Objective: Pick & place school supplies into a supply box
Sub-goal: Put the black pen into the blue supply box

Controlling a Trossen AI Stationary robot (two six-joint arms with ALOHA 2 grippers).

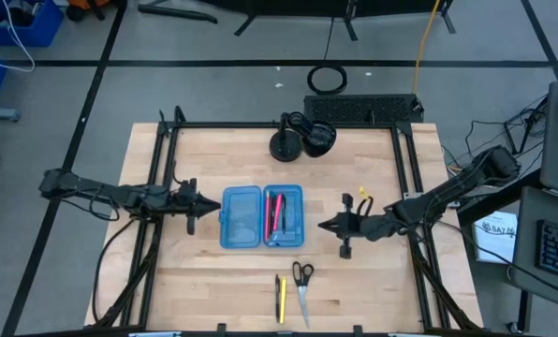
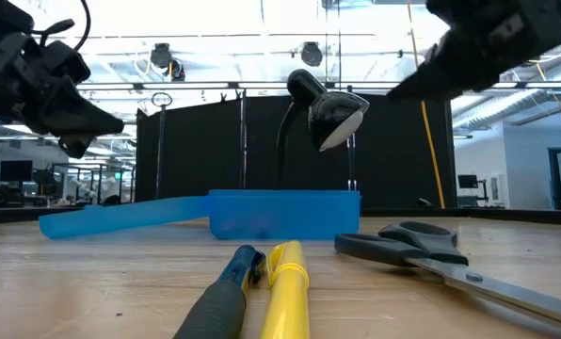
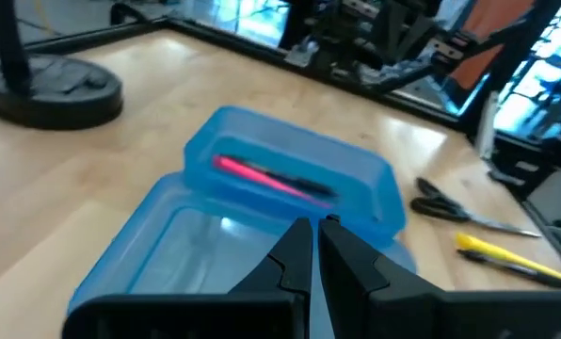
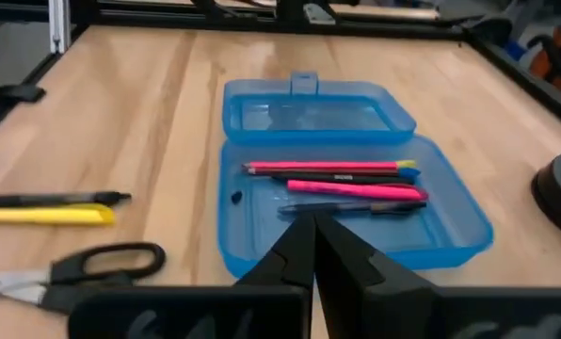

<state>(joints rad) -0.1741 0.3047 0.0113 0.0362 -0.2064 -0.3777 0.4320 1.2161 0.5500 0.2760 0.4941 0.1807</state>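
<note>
The translucent blue supply box (image 1: 262, 217) lies open in the middle of the table. Its lid half (image 1: 242, 217) is flat toward the table's left. Its tray half (image 4: 356, 202) holds pink-red and black pens (image 4: 342, 179). A yellow pen (image 1: 283, 300), a black pen (image 1: 277, 298) and black-handled scissors (image 1: 302, 284) lie on the table near the front edge. My left gripper (image 1: 213, 203) is shut and hovers just left of the lid. My right gripper (image 1: 322, 225) is shut and hovers just right of the tray. The low view shows both raised above the table.
A black desk lamp (image 1: 298, 139) stands on its round base (image 1: 283, 147) at the far side of the table, behind the box. Black rails (image 1: 162, 187) frame the wooden tabletop. Bare wood lies to either side of the loose supplies.
</note>
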